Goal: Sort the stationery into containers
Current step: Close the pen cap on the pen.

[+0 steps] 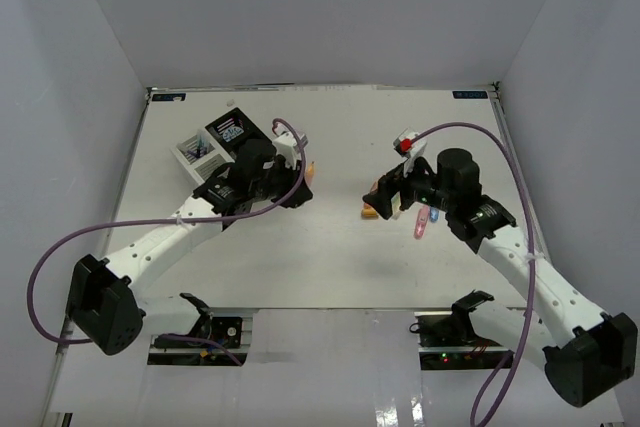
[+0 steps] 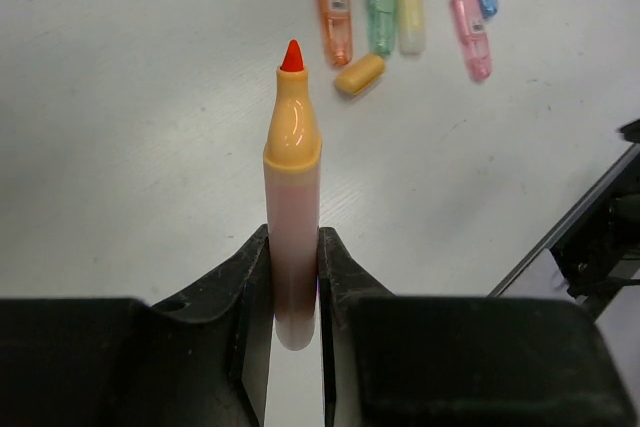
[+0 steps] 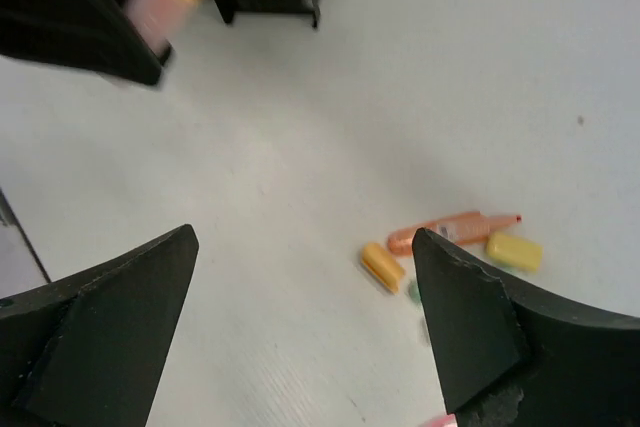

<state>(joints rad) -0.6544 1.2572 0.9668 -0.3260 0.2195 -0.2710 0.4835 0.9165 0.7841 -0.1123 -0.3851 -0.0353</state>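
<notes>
Top external view: The left gripper (image 1: 301, 175) is positioned at mid-table (image 1: 300, 257), just beside the containers (image 1: 215, 142). The white compartment (image 1: 193, 153) and black compartment (image 1: 231, 128) are partly covered by the arm. An orange tip shows at the gripper's end. The right gripper (image 1: 386, 197) hangs over the loose stationery; a pink highlighter (image 1: 420, 223) and a blue highlighter (image 1: 433, 217) lie just beside it. Jaw state cannot be told for either gripper in this view.

Left wrist view: The left gripper (image 2: 293, 247) is clamped on the body of an uncapped orange highlighter (image 2: 291, 167), its red tip pointing away from the camera. Farther off on the table lie a second orange highlighter (image 2: 333, 9), a green highlighter (image 2: 380, 7), a yellow highlighter (image 2: 408, 9), the pink and the blue one, and a loose orange cap (image 2: 359, 74).

Right wrist view: The right gripper (image 3: 305, 237) has its fingers (image 3: 110, 337) spread wide apart, with nothing between them. Below lie the second orange highlighter (image 3: 455, 230), the orange cap (image 3: 382, 266) and a yellow cap (image 3: 514, 251). The held highlighter appears blurred at upper left.
</notes>
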